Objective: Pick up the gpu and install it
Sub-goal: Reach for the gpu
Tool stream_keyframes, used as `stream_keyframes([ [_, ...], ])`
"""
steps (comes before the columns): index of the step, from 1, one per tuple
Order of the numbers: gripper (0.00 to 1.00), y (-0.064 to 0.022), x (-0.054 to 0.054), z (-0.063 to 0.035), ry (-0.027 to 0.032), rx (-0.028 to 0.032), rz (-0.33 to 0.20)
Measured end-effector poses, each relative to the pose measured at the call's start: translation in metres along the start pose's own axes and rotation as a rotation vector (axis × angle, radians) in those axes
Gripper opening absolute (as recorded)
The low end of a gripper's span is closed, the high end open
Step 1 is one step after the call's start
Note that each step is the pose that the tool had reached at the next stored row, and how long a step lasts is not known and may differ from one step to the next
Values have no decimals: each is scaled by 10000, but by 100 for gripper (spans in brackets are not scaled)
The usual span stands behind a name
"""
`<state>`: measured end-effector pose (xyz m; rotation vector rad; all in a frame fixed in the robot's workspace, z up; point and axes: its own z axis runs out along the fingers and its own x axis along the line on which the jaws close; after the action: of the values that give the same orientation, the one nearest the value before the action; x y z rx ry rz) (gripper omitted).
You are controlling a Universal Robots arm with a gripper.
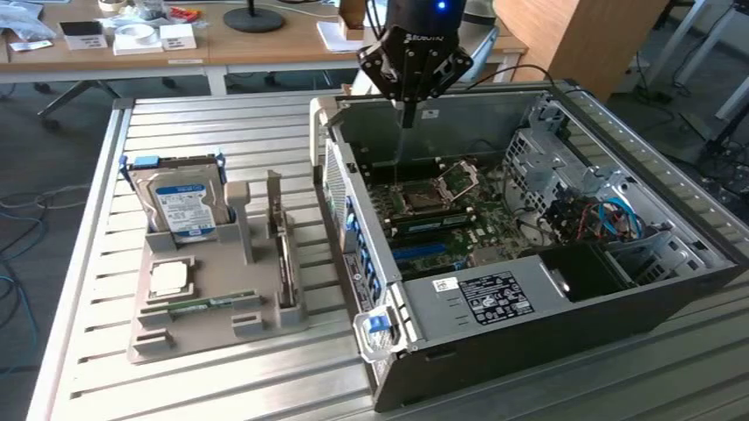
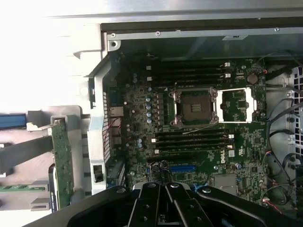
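Item: grey plastic parts holder [image 1: 158, 338], at nine o'clock of the case in the exterior view. It held the gpu [image 1: 281, 237], a green circuit card with a long silver end bracket, standing on edge in its slot, untouched.
Item: open black computer case [image 1: 562, 307]. The green motherboard [image 2: 142, 109] carried no card.
Item: black two-finger gripper [image 1: 406, 120], at twelve o'clock above the case's far wall, fingers pressed together, holding nothing.
Judged: pickup not begun; picking and installing both left to do.
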<state>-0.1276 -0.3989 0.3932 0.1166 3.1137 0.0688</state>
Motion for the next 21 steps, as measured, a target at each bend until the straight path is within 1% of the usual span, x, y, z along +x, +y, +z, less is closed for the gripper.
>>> stream_keyframes([
  [5,11,-5,74,-1,0,1,0],
  [10,11,-14,186,-2,0,-1,0],
  [17,11,-30,413,-5,0,0,0],
  [21,11,-38,521,-7,0,0,1],
])
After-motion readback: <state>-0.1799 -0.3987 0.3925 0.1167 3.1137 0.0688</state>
